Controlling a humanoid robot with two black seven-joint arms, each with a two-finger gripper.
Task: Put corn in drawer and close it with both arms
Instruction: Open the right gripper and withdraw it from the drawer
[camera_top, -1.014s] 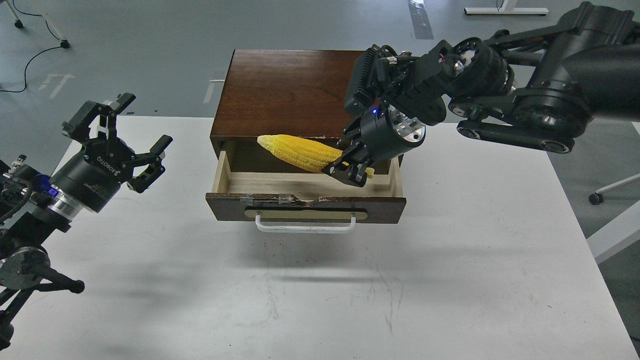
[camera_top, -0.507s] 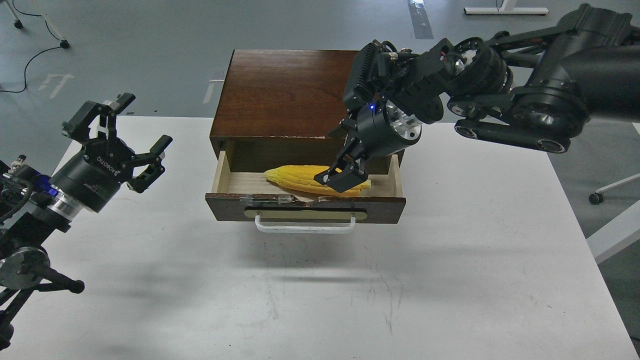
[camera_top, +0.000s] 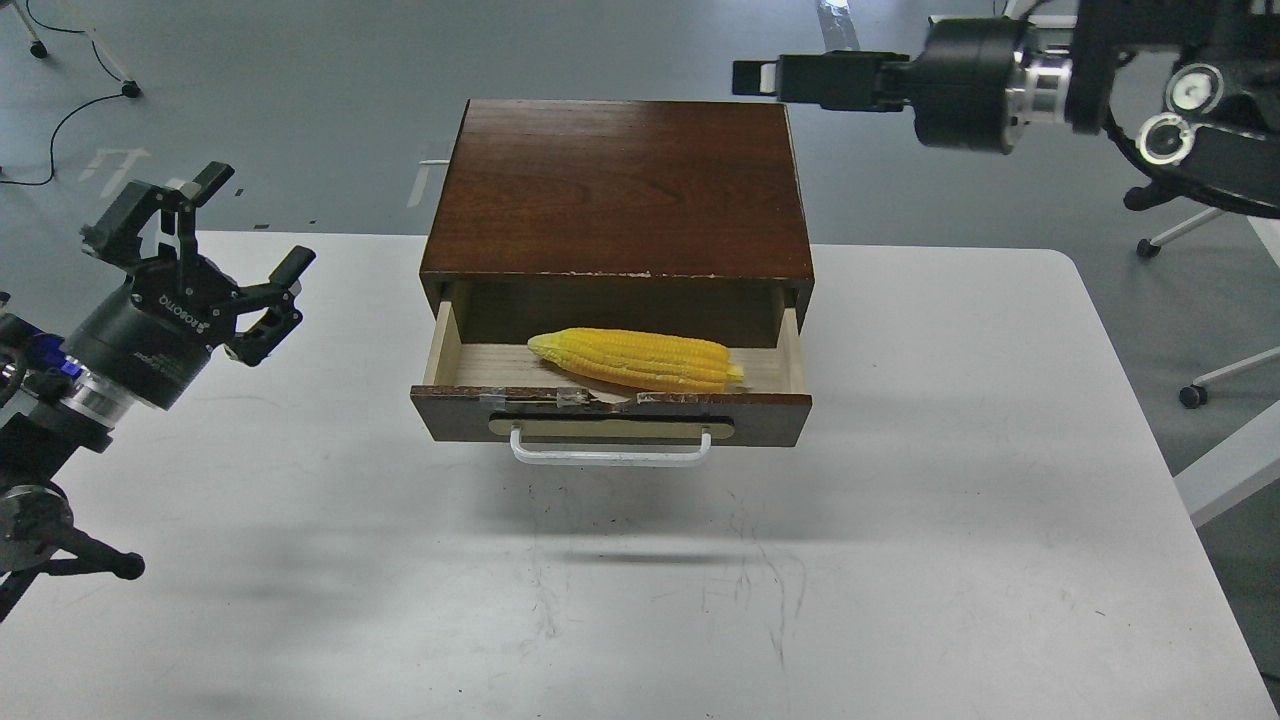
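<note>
corn (camera_top: 640, 360): lower edge hidden behind drawer (camera_top: 610, 415) front | right gripper (camera_top: 770, 78): edge-on, fingers indistinguishable | both arms cropped by frame

The only readable text is the brand name ROBOTIQ, printed in white letters on the black body of the left gripper (camera_top: 205, 240) at the left side of the scene; nothing else carries legible writing, numbers or signs

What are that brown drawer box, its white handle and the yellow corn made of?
The dark brown drawer box looks like glossy varnished wood or veneer: visible grain, chipped front edge. Its pale drawer interior looks like bare wood. The white bar handle seems painted metal or plastic. The bright yellow corn cob looks like moulded plastic, uniformly coloured.
</note>
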